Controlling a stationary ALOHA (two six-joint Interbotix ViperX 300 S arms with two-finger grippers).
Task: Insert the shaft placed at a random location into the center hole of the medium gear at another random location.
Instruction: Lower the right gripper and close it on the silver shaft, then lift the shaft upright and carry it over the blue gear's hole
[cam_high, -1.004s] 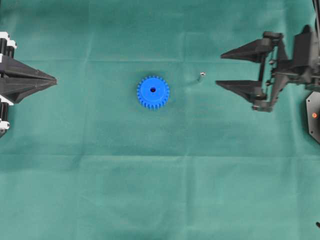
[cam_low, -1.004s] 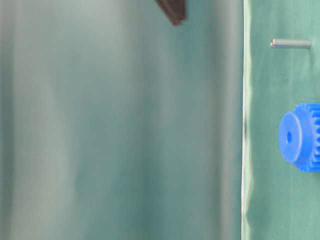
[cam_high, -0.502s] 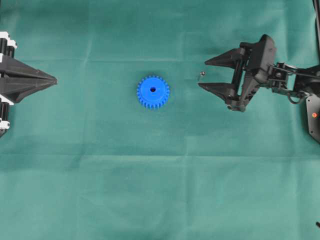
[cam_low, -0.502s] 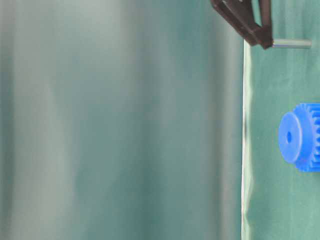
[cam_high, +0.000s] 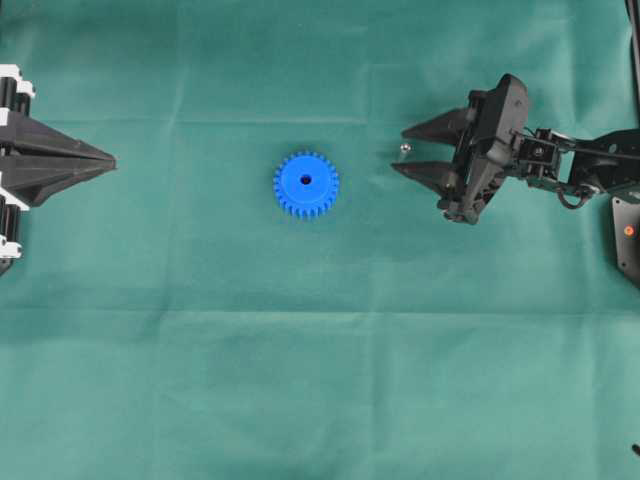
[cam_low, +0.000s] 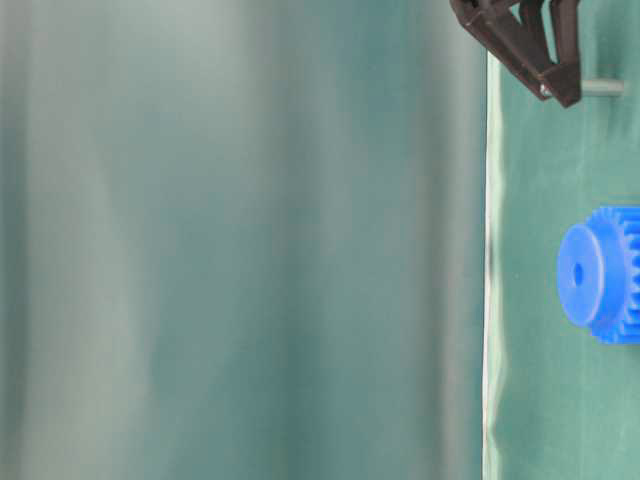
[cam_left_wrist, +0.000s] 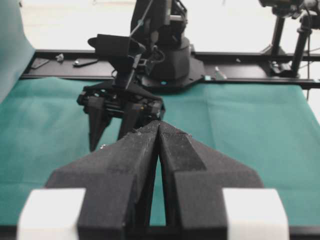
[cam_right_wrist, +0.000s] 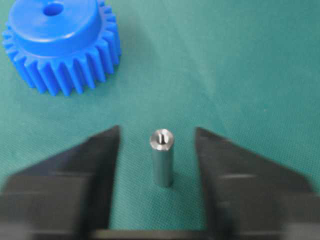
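Right claw (cam_right_wrist: 160, 165) is angled down with jaws open either side of the shaft (cam_right_wrist: 161, 157), a smooth shiny metal pin standing upright just beside the toothed blue plastic medium gear (cam_right_wrist: 62, 42). Left claw (cam_left_wrist: 159, 131) is closed.

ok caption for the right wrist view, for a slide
Right hand straddling the upright shaft, fingers not yet touching it, medium gear behind.

Medium gear (cam_low: 600, 274) cut by the table-level view's right edge; shaft (cam_low: 603, 88) partly behind the right tool (cam_low: 545, 70).
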